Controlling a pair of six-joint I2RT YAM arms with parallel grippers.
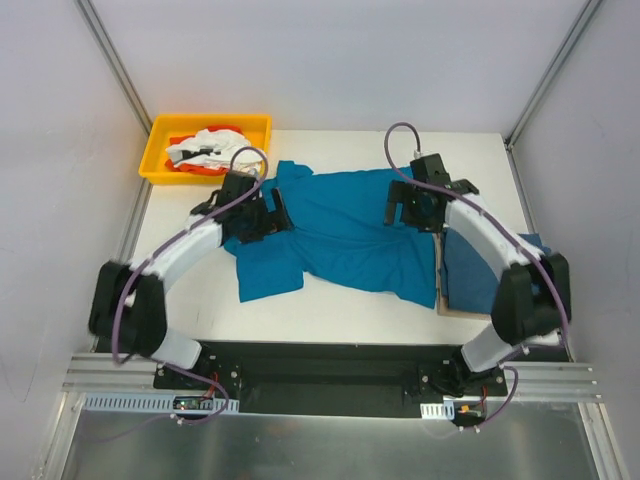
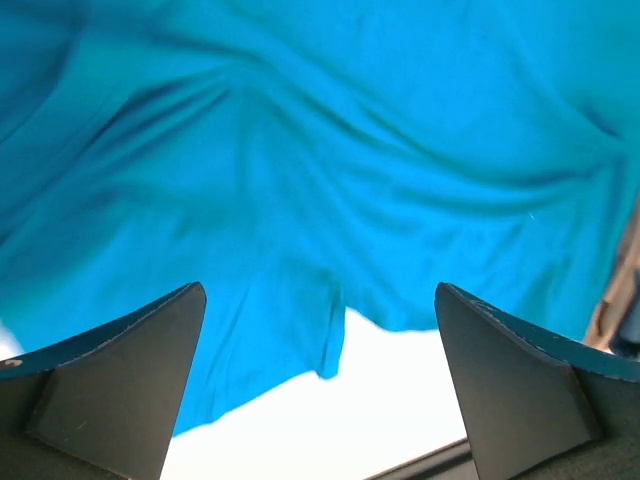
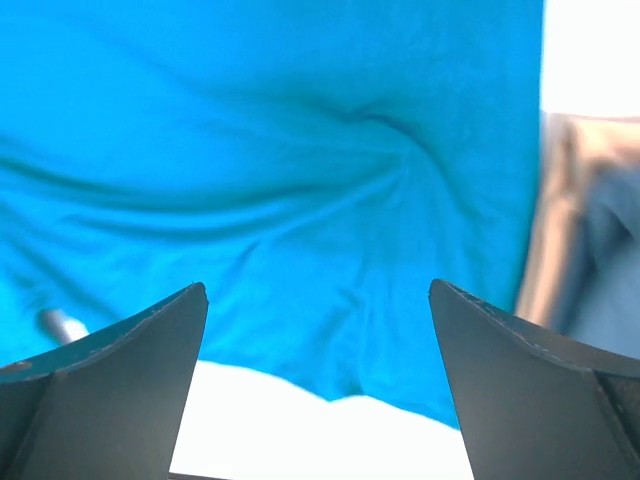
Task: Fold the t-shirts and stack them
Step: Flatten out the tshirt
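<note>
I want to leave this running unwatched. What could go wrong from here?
1. The shirt lies creased and skewed under the open left hand and right hand; a pinch on a ridge may grab extra layers and give a crooked fold.
2. Its right edge lies close beside the folded pile; dragging the shirt may disturb that pile.

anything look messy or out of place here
Yes: the teal t-shirt lies skewed and rumpled across the table, one flap trailing toward the near left, not flat. The yellow bin at the far left holds a jumble of white and orange cloth. Nothing looks damaged or spilled.
</note>
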